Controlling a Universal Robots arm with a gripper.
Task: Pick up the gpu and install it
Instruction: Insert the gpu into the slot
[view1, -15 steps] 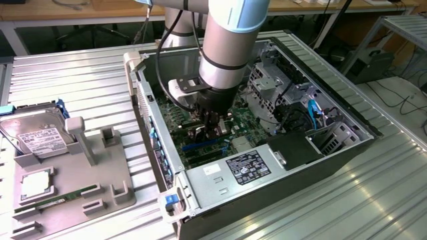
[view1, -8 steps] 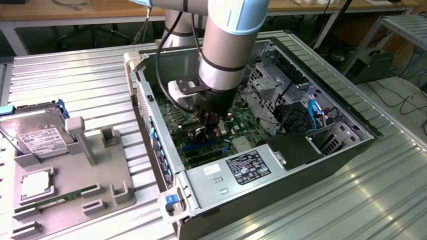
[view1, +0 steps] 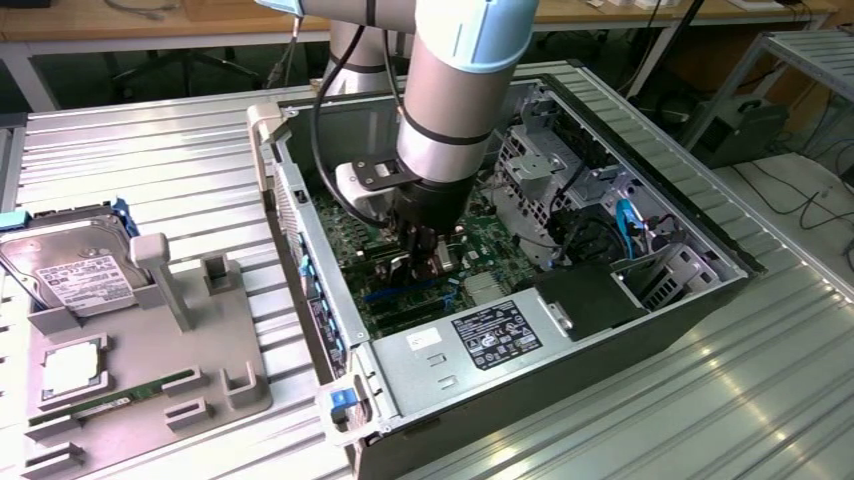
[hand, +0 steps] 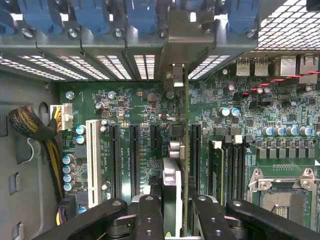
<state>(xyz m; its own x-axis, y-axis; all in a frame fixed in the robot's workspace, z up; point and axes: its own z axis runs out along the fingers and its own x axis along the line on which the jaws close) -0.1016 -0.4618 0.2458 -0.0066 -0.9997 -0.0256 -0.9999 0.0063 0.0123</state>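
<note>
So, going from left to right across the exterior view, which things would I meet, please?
hard drive → rim of the computer case → gripper holding the gpu → metal drive cage → blue cable

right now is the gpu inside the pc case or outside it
Inside. The gpu stands on edge over the motherboard, gripped by the end effector within the case. Seated in a slot: cannot tell.

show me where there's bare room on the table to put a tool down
Bare ribbed table lies at the exterior view's right of the computer case, and beyond the grey parts tray. It is crowded inside the case: the arm and the gpu in its jaws stand over the motherboard, beside cables and the drive cage.
</note>
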